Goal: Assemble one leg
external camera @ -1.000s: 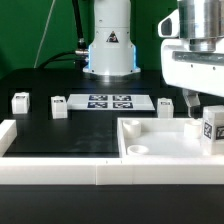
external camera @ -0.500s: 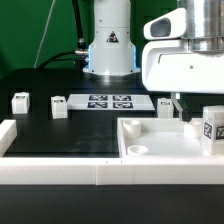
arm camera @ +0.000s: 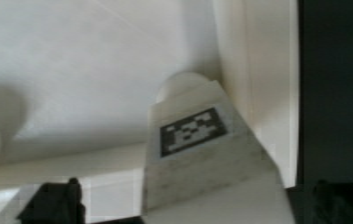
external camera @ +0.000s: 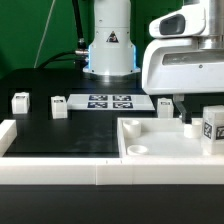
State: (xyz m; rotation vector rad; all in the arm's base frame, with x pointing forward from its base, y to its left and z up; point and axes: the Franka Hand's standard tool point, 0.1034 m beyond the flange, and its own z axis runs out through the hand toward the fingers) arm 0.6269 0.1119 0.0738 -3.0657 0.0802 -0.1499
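A leg [external camera: 212, 125], a small white block with a black-and-white tag, stands inside the big white tray-like part [external camera: 140, 133] near the exterior view's right edge. My gripper [external camera: 187, 117] hangs just above the tray, close beside this leg on the exterior view's left. In the wrist view the tagged leg [arm camera: 201, 150] reaches down between my two dark fingertips [arm camera: 57, 203], which stand apart; the gripper [arm camera: 199, 208] is open and no pad visibly touches the leg.
Three more legs stand on the black table: two at the exterior view's left [external camera: 20, 101] [external camera: 58, 106] and one behind the tray [external camera: 165, 104]. The marker board [external camera: 110, 101] lies in the middle. The robot base [external camera: 108, 45] stands behind it.
My gripper has turned at the wrist, staying in place over the tray. The leg in the tray and the other legs have stayed put.
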